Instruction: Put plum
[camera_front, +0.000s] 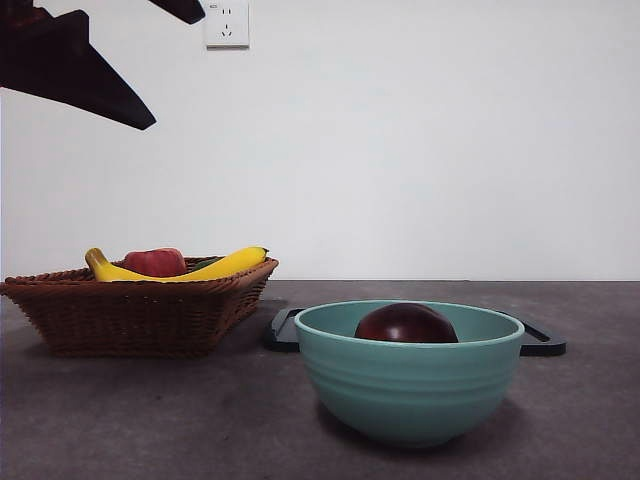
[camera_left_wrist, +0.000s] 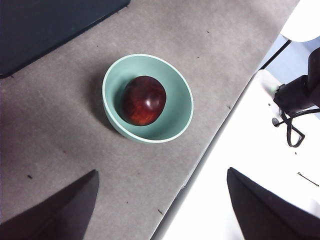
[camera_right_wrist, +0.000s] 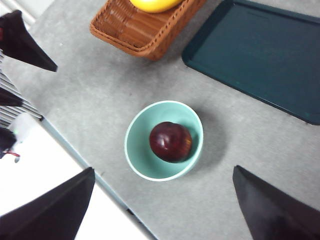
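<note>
Nearest, a pale green bowl sits on the grey desk with the plum resting inside it, dark and glossy. Just behind the bowl lies a dark flat tray. Further back and to one side, a wicker basket holds yellow bananas and a red fruit. High above, the left claw and the right claw hang with jaws spread wide, gripping nothing.
</note>
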